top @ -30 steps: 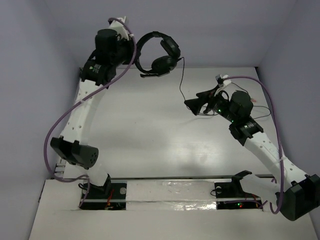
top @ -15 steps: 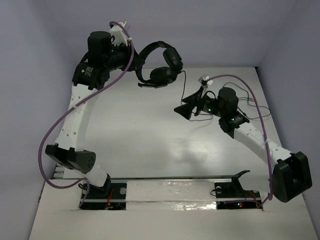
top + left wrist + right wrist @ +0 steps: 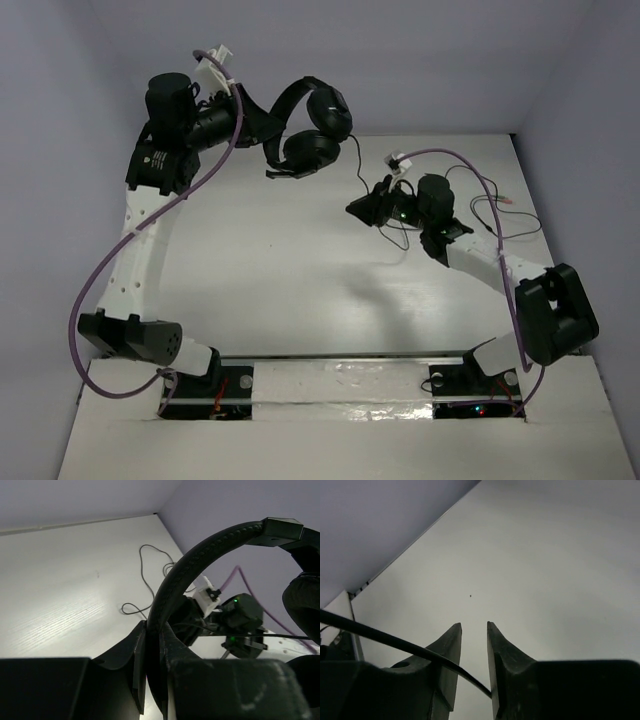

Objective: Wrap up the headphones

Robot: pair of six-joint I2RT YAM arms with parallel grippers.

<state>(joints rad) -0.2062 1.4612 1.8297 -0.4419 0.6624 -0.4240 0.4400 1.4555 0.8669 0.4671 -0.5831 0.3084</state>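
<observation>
The black over-ear headphones with a curved padded headband and two round earcups [image 3: 312, 150] hang in the air above the far-left part of the white worktop [image 3: 270, 280], not resting on it. The left tool [image 3: 152, 626] is closed tight on the headband and carries the whole set, earcups out to the right. From the upper earcup the long thin black cable [image 3: 357, 170] drops toward mid-worktop, passes the right tool [image 3: 474, 626], then trails in loose loops across the worktop toward its right edge, where the plug end seems to lie.

The right tool hovers above the worktop with its jaws narrow, a slim gap showing between the fingers. The cable slants across one finger and into that gap. The gap looks wider than the cable, though low between the fingers the view is too dark to be sure nothing is pinched.

This reads as the start of wrapping: catching the cable. Next, the right tool needs a firm pinch on the cable, then must carry it round the headband or earcups while the left tool holds the set steady.
</observation>
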